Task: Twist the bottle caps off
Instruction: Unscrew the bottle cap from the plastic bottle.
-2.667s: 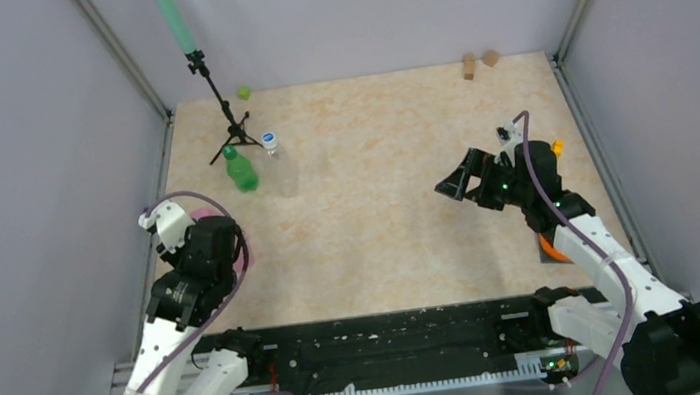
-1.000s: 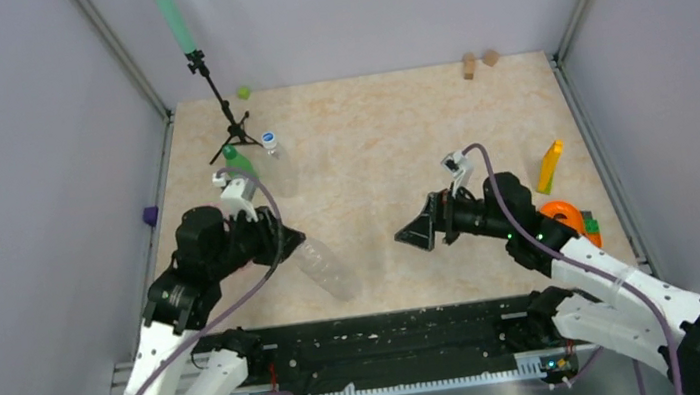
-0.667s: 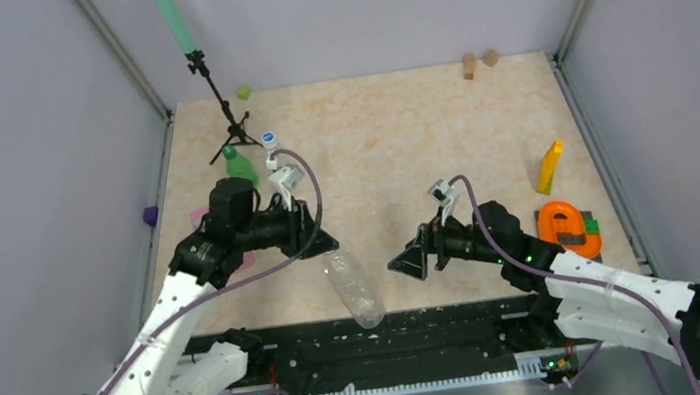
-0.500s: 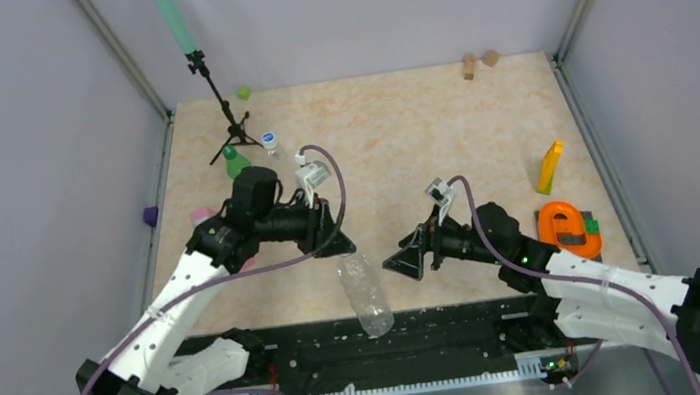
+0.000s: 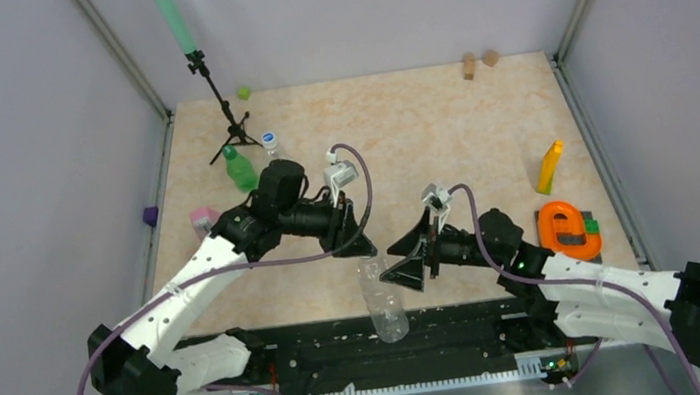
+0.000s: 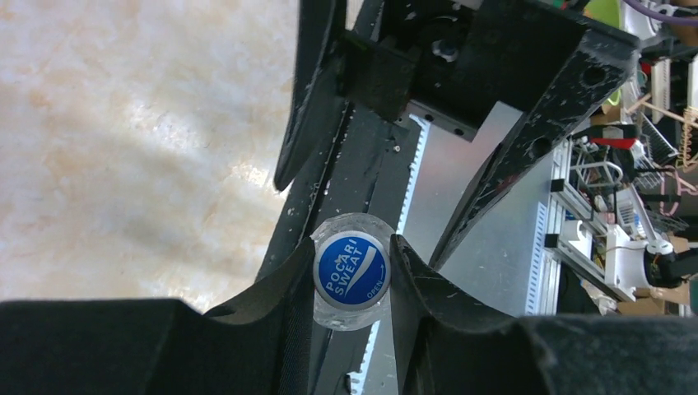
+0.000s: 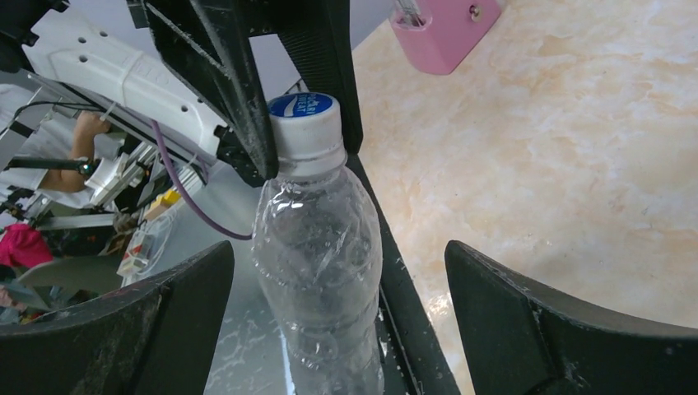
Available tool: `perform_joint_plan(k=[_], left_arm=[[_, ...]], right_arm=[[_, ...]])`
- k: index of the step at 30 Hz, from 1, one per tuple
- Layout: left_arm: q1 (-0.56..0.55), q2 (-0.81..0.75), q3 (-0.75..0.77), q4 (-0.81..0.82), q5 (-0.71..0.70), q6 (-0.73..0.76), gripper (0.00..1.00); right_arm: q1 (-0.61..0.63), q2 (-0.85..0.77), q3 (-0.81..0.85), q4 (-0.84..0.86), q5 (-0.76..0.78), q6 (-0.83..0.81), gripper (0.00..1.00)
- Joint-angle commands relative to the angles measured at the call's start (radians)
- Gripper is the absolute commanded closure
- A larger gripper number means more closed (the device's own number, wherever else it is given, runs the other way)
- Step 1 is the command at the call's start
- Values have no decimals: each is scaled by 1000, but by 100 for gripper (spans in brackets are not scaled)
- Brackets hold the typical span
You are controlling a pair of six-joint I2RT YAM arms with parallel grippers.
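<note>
My left gripper (image 5: 360, 249), clamped at the blue cap (image 6: 351, 269), dangles the clear bottle (image 5: 382, 299) so my wide-apart right gripper (image 5: 395, 265) beside it can grasp its body.

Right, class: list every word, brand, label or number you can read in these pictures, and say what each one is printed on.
"POCARI SWEAT": white lettering on the round blue plastic cap of the clear plastic bottle, read in the left wrist view.
Second blue cap, far off in the top view: print too small to read.
"OPEN": small white print on the same cap as "POCARI SWEAT". No other legible text in any view.
</note>
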Motion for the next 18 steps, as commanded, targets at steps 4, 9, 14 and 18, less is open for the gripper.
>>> perform_joint_plan(k=[4,9,14,18], left_arm=[[-52,13,-27,162,95,-51,100],[-52,7,-48,199,101,-54,100],[-52,10,-30,182,68,-42,100],[-52,-10,-32,177,52,-39,100]], right_arm=[[27,47,7,130,-42,16,4],[86,71,7,150,1,-6,6],[90,88,18,154,-14,-4,15],[90,84,4,162,0,-2,33]])
